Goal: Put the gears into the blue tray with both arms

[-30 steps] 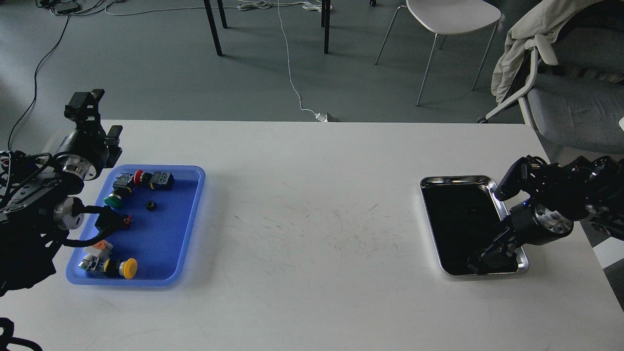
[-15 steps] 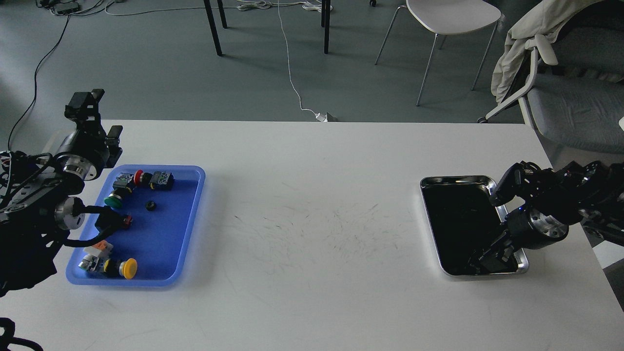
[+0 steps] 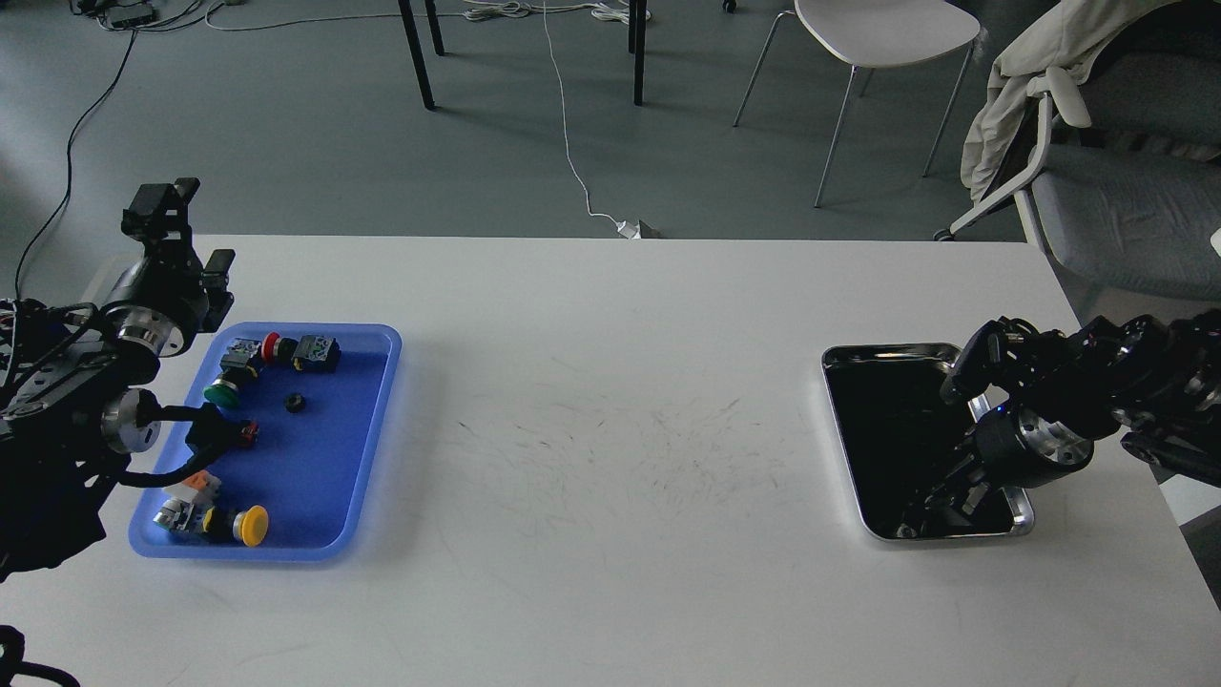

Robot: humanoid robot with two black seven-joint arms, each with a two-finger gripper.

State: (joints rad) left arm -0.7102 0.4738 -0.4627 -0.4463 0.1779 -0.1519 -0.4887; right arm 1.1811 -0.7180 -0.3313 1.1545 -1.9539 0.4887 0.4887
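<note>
The right gripper (image 3: 940,510) is lowered into the near end of the steel tray (image 3: 892,354); against the dark interior, its grip cannot be told. The left gripper (image 3: 176,229) is raised beyond the blue tray (image 3: 377,420), fingers spread, nothing held. One black gear (image 3: 295,404) lies in the blue tray among push-button switches (image 3: 238,524).

It looked like an office or lab workroom. A plain white table (image 3: 610,429) stood on grey carpet (image 3: 286,134), with power cables (image 3: 572,143) trailing across the floor beyond it. Far beyond the right gripper (image 3: 940,510) stood a white chair (image 3: 882,38) and a grey seat (image 3: 1126,210) draped with a pale jacket (image 3: 1040,67).
</note>
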